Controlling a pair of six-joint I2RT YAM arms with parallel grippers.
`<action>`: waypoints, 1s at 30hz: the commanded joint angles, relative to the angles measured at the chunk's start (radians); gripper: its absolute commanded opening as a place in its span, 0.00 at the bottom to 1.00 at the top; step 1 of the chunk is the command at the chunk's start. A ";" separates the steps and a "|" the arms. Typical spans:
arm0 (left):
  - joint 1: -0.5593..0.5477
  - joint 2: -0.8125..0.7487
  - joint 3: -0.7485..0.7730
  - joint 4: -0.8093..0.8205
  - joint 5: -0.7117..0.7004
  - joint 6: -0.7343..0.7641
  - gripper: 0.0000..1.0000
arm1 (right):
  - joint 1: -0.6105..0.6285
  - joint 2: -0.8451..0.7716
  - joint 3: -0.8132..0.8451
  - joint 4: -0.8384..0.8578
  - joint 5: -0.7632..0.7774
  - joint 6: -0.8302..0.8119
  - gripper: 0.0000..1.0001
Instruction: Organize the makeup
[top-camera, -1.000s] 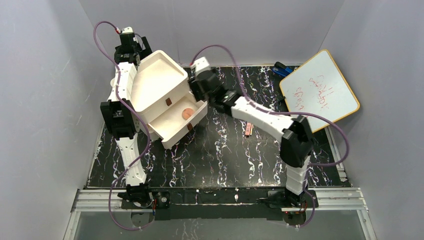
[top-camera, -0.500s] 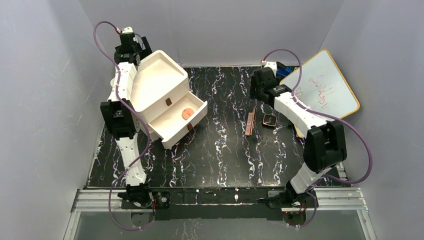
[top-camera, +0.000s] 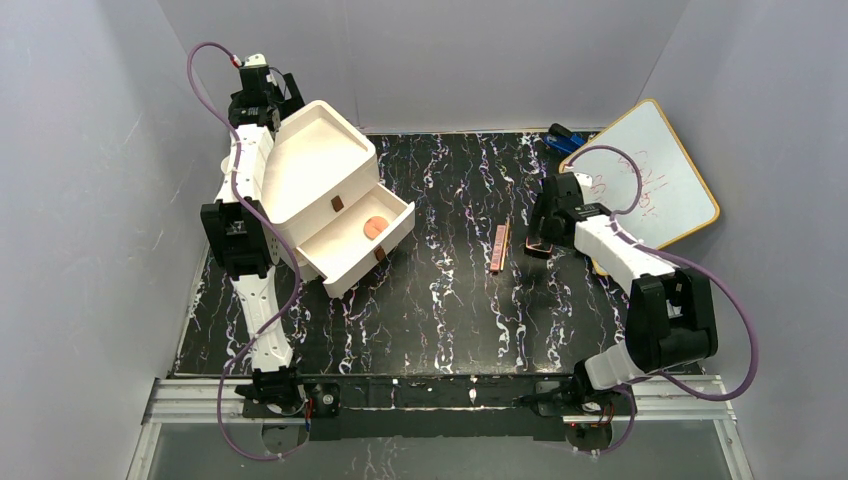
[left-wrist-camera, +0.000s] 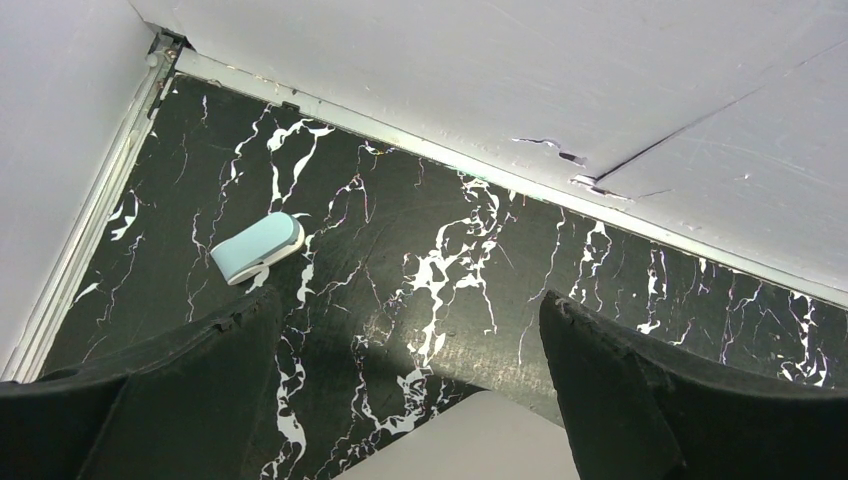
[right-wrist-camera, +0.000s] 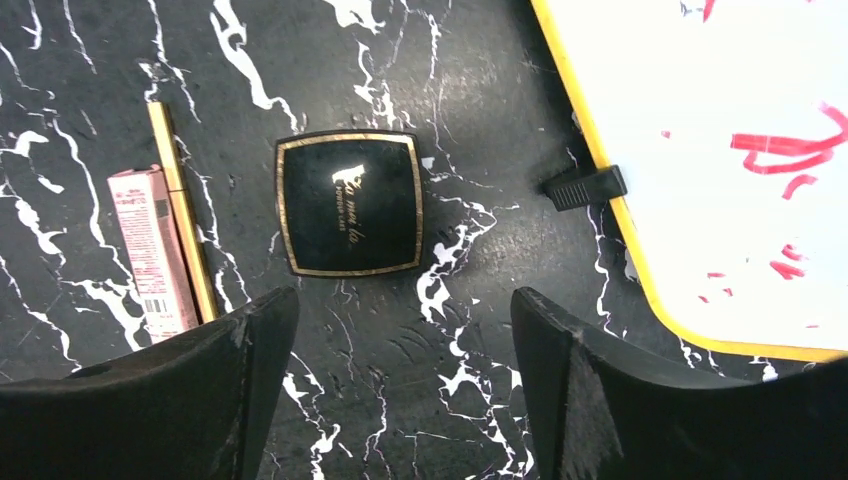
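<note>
A round copper-brown disc (top-camera: 375, 227) lies in the open lower drawer of the white drawer box (top-camera: 320, 165). Slim pink-brown sticks (top-camera: 498, 247) lie mid-table; in the right wrist view they are a pink stick (right-wrist-camera: 152, 250) and a gold stick (right-wrist-camera: 183, 225). A small dark square compact (right-wrist-camera: 350, 204) lies just right of them. My right gripper (top-camera: 545, 228) hovers over the compact, open and empty (right-wrist-camera: 405, 300), with the compact just ahead of the fingertips. My left gripper (top-camera: 275, 100) is behind the box, open and empty (left-wrist-camera: 410, 305). The white palette is out of view.
A whiteboard with red writing (top-camera: 640, 185) leans at the far right; its yellow edge (right-wrist-camera: 600, 190) and a black clip (right-wrist-camera: 585, 186) are close to the compact. A light-blue object (left-wrist-camera: 258, 247) lies in the far left corner. Walls enclose the table.
My right arm has swung from the open drawer across to the right side and come down over the dark compact. The left arm and the box have not moved.
</note>
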 joint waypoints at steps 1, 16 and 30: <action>-0.003 -0.023 0.033 -0.023 0.015 0.002 0.98 | -0.026 -0.031 -0.045 0.062 -0.069 0.021 0.89; -0.003 -0.031 0.021 -0.019 0.011 0.005 0.98 | -0.063 0.108 -0.031 0.200 -0.172 -0.016 0.93; -0.003 -0.014 0.028 -0.021 0.009 0.010 0.98 | -0.063 0.266 0.041 0.220 -0.117 -0.024 0.80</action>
